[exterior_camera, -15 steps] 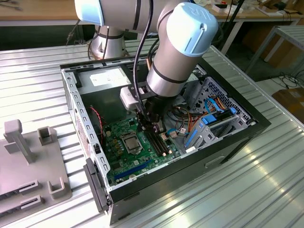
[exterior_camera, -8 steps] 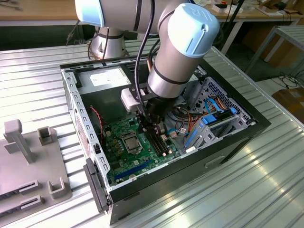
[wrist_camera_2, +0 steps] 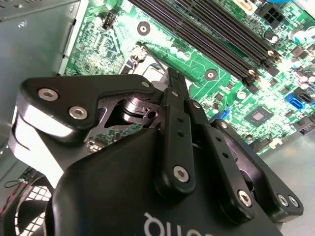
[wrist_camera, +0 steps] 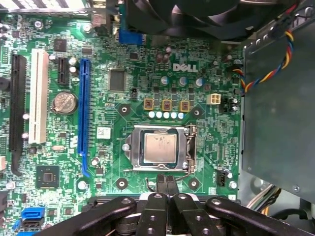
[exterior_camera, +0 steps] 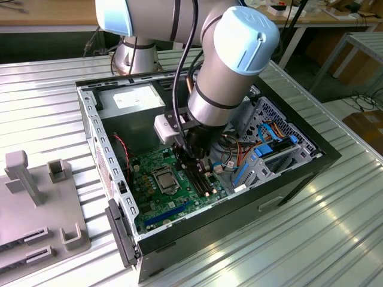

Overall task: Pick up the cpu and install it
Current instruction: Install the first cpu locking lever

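I see the cpu [wrist_camera: 160, 148] already lying inside the socket frame [wrist_camera: 129, 147] on the motherboard [wrist_camera: 123, 105]. My gripper [wrist_camera: 166, 181] hangs just beside that frame, fingers pressed together and holding nothing. The chip looks light, stiff and smooth — I judge it fragile underneath, so I would grasp only its edges.

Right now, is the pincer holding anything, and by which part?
Nothing. The pincer is shut and empty beside the socket frame; the cpu sits in it.
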You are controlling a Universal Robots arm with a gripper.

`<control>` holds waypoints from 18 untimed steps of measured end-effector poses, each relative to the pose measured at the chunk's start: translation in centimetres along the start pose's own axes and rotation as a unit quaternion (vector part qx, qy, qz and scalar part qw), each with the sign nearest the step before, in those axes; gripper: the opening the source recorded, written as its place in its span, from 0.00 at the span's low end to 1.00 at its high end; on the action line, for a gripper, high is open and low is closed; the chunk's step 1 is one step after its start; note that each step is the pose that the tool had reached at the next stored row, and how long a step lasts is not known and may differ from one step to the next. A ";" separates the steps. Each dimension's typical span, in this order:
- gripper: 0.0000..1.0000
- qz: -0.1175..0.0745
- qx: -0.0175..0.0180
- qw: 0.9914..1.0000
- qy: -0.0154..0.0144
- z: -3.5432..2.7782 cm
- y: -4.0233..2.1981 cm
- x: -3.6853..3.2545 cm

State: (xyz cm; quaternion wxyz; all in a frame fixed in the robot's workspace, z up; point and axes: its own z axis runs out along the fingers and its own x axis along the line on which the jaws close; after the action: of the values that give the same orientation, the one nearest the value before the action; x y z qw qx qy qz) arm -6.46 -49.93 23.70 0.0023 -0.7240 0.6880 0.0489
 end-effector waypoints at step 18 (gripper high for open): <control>0.11 -0.010 -0.002 1.000 0.022 0.18 -0.20 0.11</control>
State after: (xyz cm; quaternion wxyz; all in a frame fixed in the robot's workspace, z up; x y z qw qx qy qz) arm -6.26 -50.02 23.49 -0.0138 -0.7319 0.6804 0.0340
